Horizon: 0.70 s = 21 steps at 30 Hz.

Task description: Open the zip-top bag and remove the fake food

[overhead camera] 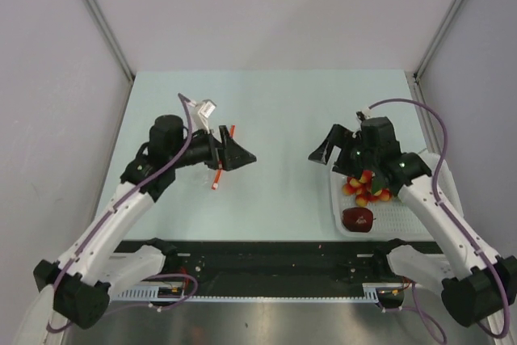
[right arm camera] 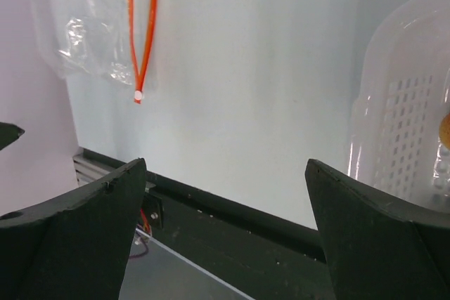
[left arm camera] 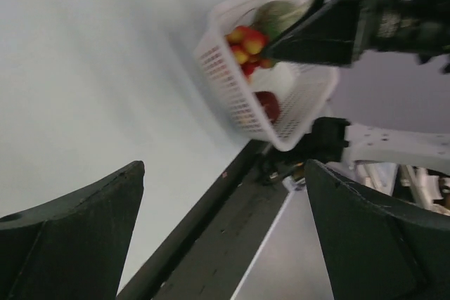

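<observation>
**Top view.** The left gripper (overhead camera: 240, 153) is being held high over the pale table (overhead camera: 283, 111), right over the zip-top bag (overhead camera: 218, 174). The bag's red-orange zip strip is showing beside the fingers. The bag is not being touched. The right gripper (overhead camera: 327, 149) is being held spread, well apart from the bag and beside the white mesh basket (overhead camera: 401, 217) on the right near side. The fake food is lying in that basket, outside the bag. A dark red apple (overhead camera: 357, 217) is sitting at the near end. A red-and-yellow cluster (overhead camera: 367, 187) is being partly covered by the right arm.

**Left wrist view.** The left fingers (left arm camera: 77, 237) are being held wide apart and are pinching nothing. Beyond them the basket is being seen with the cluster, the apple and a pale-green leafy vegetable (left arm camera: 275, 13) inside.

**Right wrist view.** The right fingers (right arm camera: 380, 230) are being held wide apart and are pinching nothing. The clear, crinkled bag is lying flat on the table at upper left. Its zip strip is being seen as two strands meeting at the near end. The basket wall is showing at the right edge.
</observation>
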Each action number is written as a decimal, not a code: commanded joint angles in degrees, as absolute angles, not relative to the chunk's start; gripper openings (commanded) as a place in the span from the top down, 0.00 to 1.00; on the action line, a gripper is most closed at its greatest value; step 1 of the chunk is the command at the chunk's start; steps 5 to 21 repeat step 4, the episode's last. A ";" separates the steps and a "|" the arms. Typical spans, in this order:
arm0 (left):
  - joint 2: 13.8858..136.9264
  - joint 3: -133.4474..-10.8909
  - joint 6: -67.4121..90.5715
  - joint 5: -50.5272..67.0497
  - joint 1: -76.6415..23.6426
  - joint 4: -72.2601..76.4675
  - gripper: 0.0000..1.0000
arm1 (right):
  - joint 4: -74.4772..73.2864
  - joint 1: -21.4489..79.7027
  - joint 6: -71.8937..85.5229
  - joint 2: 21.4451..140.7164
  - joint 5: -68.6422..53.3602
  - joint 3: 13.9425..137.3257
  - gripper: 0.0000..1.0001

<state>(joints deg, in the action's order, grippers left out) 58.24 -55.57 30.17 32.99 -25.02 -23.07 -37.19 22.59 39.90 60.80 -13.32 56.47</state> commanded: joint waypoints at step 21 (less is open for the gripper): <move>47.13 -39.48 55.61 42.45 -25.22 12.09 0.00 | -28.57 21.80 46.14 48.00 -18.78 47.64 0.00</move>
